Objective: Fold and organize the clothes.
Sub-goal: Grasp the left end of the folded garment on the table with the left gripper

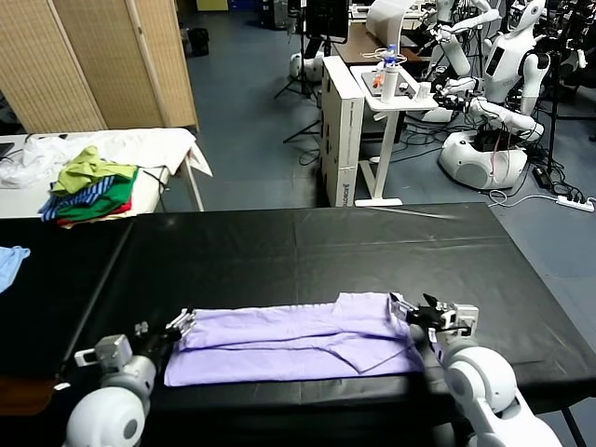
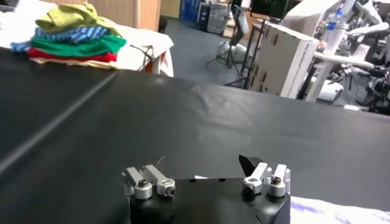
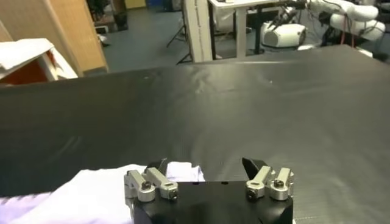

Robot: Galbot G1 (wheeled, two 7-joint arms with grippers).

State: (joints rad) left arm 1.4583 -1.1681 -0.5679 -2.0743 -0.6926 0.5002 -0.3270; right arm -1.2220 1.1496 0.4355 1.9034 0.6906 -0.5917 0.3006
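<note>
Surface: black table [image 1: 307,251], garment pile [image 1: 91,186] on a far white table.
Shirt: lavender T-shirt [image 1: 298,340] lay folded flat at the near edge.
Left gripper [image 1: 183,323]: jaws apart, at the shirt's left end.
Right gripper [image 1: 410,312]: jaws apart, at its right end.

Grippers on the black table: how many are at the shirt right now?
2. The left gripper sits open at the lavender T-shirt's left end; the right gripper sits open at its right end. Neither holds fabric as far as shown.

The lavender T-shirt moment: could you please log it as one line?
lavender T-shirt: folded strip, near table edge | left tool: open, at left end | right tool: open, at right end
</note>
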